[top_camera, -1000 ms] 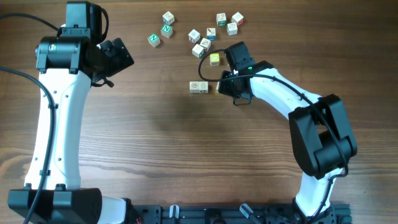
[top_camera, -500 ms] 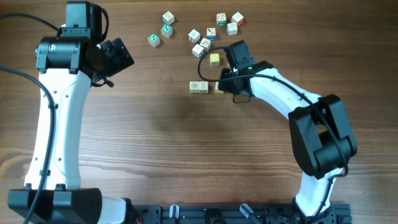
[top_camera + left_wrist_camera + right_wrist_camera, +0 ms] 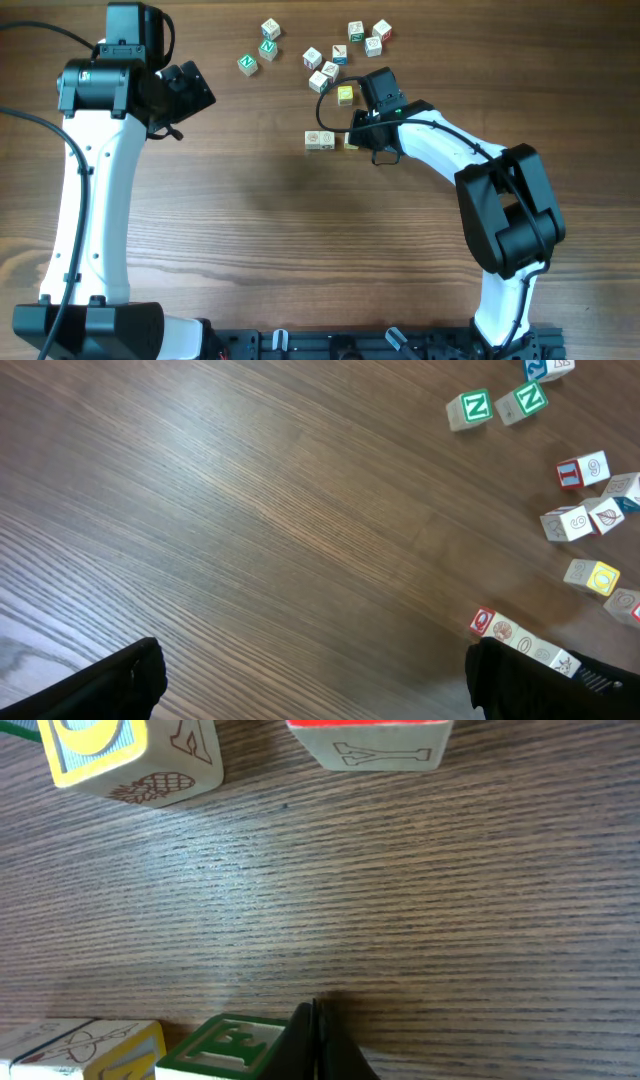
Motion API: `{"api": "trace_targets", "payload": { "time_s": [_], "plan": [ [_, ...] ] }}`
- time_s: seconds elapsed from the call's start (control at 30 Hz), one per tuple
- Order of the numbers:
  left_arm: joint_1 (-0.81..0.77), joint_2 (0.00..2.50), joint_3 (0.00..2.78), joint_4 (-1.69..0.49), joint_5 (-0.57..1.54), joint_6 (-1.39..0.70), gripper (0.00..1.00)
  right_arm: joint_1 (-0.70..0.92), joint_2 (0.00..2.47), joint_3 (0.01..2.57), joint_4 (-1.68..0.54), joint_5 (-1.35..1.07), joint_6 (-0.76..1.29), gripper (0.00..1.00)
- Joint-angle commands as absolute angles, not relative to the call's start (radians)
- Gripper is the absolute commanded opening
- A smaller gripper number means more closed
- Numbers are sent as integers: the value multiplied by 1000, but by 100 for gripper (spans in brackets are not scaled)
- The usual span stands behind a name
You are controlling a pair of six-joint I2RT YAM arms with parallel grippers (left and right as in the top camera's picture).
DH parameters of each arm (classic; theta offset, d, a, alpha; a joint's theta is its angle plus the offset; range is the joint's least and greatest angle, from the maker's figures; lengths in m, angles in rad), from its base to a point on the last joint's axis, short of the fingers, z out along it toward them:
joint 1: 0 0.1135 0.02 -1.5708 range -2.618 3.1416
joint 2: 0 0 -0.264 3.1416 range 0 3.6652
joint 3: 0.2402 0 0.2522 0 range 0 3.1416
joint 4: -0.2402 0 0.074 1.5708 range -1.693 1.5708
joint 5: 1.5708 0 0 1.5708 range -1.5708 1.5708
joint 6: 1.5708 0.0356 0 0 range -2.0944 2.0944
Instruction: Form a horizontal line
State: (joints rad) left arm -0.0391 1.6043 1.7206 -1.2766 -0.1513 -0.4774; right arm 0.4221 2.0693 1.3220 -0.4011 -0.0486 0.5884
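The horizontal line (image 3: pixel 320 140) lies at the table's middle back: two pale picture cubes touching side to side. A third, yellowish cube (image 3: pixel 350 141) sits at its right end; a small gap seems to remain. My right gripper (image 3: pixel 364 142) is shut and empty, its tips against that cube's right side. In the right wrist view the closed fingers (image 3: pixel 318 1042) touch a green-framed E cube (image 3: pixel 225 1045) next to a yellow-edged cube (image 3: pixel 100 1045). The row also shows in the left wrist view (image 3: pixel 520 640). My left gripper (image 3: pixel 190 90) is open and empty, far left; its fingers (image 3: pixel 320 680) are spread wide.
Loose letter cubes lie behind the row: a yellow one (image 3: pixel 345 95), a cluster (image 3: pixel 322 72), several at the back right (image 3: pixel 365 38), green N cubes (image 3: pixel 248 64). In the right wrist view a yellow-blue cube (image 3: pixel 130 755) and a red-topped cube (image 3: pixel 375 740) lie ahead.
My right gripper has shifted slightly left and back, and the yellowish cube now shows beside it near the pair's right end. The left arm has not moved.
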Motion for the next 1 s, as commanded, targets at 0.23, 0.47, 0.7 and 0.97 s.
{"api": "trace_targets", "payload": {
  "time_s": [0.23, 0.47, 0.7, 0.97],
  "plan": [
    [-35, 1599, 1718, -1276, -146, -486, 100, 424, 2117, 1314, -381, -136, 469, 4],
    [-35, 1599, 1718, -1276, -146, -486, 100, 424, 2117, 1314, -382, -166, 508, 4],
    [-35, 1599, 1718, -1276, -146, -486, 100, 424, 2117, 1314, -387, -166, 588, 4],
    [-35, 1599, 1718, -1276, -146, -486, 100, 424, 2117, 1314, -404, -165, 632, 4]
  ]
}}
